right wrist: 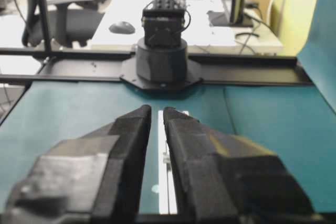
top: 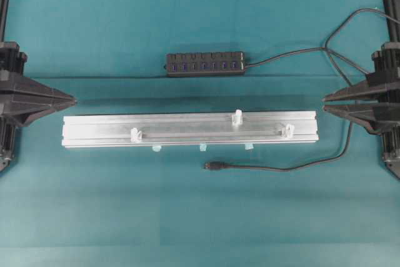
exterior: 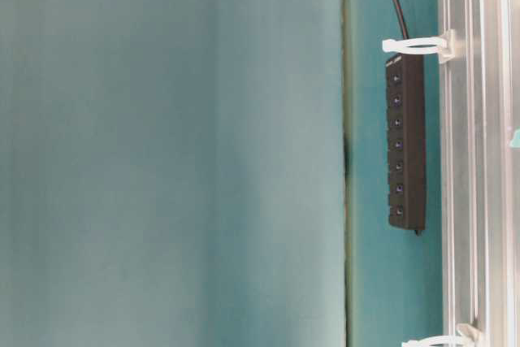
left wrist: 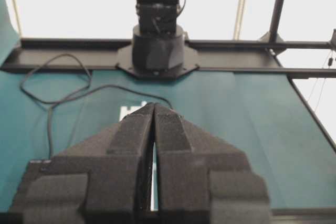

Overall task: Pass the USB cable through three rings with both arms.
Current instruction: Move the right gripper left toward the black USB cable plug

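Observation:
The USB cable's black plug (top: pixel 214 166) lies on the teal cloth in front of the silver rail (top: pixel 187 121). Its cable (top: pixel 300 166) curves right and up past my right gripper. Three whitish rings (top: pixel 135 134) (top: pixel 237 117) (top: pixel 288 130) stand on the rail; two of these rings (exterior: pixel 414 45) (exterior: pixel 439 340) show in the table-level view. My left gripper (top: pixel 74 99) (left wrist: pixel 154 106) hovers off the rail's left end, shut and empty. Off the right end, my right gripper (top: pixel 325 103) (right wrist: pixel 156 109) has only a thin slit between its fingers, with nothing in it.
A black multi-port hub (top: pixel 205 64) (exterior: pixel 405 142) lies behind the rail, its own cable (top: pixel 281 56) running right. Small pale-blue tape tabs (top: pixel 156 148) (top: pixel 203 147) (top: pixel 249 146) line the rail's front edge. Black frame posts stand at both sides.

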`<act>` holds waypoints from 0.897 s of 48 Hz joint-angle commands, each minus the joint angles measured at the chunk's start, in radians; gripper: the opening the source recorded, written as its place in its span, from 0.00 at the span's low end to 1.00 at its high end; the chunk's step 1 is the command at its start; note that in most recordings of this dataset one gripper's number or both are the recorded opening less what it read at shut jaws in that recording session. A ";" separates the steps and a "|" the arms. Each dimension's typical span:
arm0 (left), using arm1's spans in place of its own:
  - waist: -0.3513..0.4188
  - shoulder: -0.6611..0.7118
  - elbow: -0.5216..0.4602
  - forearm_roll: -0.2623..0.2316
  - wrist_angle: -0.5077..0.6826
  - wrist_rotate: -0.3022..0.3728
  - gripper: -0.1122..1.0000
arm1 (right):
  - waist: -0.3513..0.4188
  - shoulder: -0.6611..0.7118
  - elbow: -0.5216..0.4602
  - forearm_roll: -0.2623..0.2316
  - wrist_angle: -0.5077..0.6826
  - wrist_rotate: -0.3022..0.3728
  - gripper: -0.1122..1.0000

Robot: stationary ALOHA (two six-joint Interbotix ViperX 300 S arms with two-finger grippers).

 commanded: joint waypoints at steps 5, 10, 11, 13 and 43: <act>-0.008 0.006 -0.087 0.011 0.032 -0.018 0.12 | 0.025 0.034 -0.060 0.025 0.035 0.031 0.06; -0.008 0.009 -0.114 0.011 0.084 -0.018 0.12 | 0.031 0.057 -0.084 0.029 0.101 0.060 0.01; -0.008 0.011 -0.118 0.011 0.098 -0.020 0.12 | 0.031 0.061 -0.091 0.029 0.112 0.064 0.01; -0.008 0.015 -0.127 0.011 0.129 -0.021 0.12 | 0.031 0.071 -0.104 0.028 0.133 0.072 0.01; -0.003 0.087 -0.201 0.011 0.273 -0.026 0.12 | 0.035 0.388 -0.279 0.043 0.222 0.106 0.01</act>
